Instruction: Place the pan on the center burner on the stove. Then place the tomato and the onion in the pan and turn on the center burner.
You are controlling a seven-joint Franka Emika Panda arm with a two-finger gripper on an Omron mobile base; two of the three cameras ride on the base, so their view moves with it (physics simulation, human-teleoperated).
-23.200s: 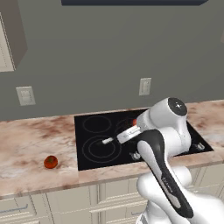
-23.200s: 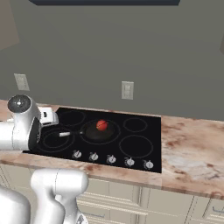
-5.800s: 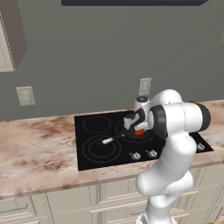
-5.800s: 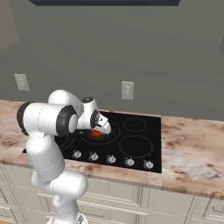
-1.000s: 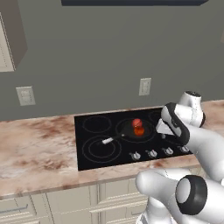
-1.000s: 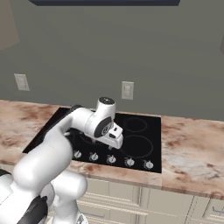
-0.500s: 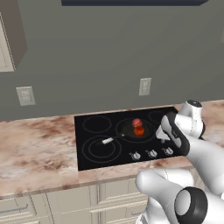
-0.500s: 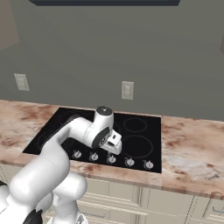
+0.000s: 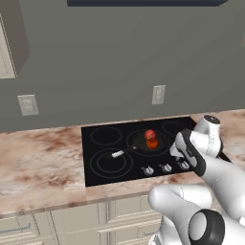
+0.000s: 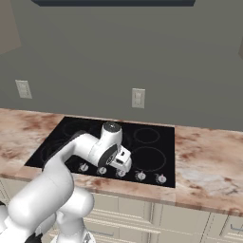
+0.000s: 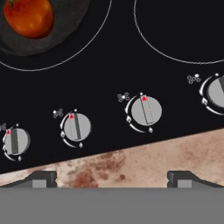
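The black pan (image 9: pixel 139 142) sits on the stove's (image 9: pixel 103 143) center burner, its silver-tipped handle pointing left. Inside it lie the orange-red tomato (image 9: pixel 152 143) and, just behind, the pinkish onion (image 9: pixel 149 134). My gripper (image 9: pixel 178 154) hangs low over the knob row at the stove's front, right of the pan. In the right base view the gripper (image 10: pixel 124 163) hovers above the middle knobs, and my arm hides the pan. The hand view has the gripper (image 11: pixel 111 179) open and holding nothing over the counter strip, with a knob (image 11: pixel 145 110) ahead and the tomato (image 11: pixel 28 16) in the pan (image 11: pixel 65 26) at top left.
Silver knobs (image 10: pixel 140 175) line the stove's (image 10: pixel 152 159) front edge. Marbled brown counter (image 9: pixel 43 162) stretches to both sides. Wall outlets (image 9: pixel 159 94) sit behind the stove, and pale cabinet fronts (image 9: pixel 76 222) run below the counter.
My hand has dropped and moved forward from beside the pan toward the knob row. The pan, tomato and onion have stayed put.
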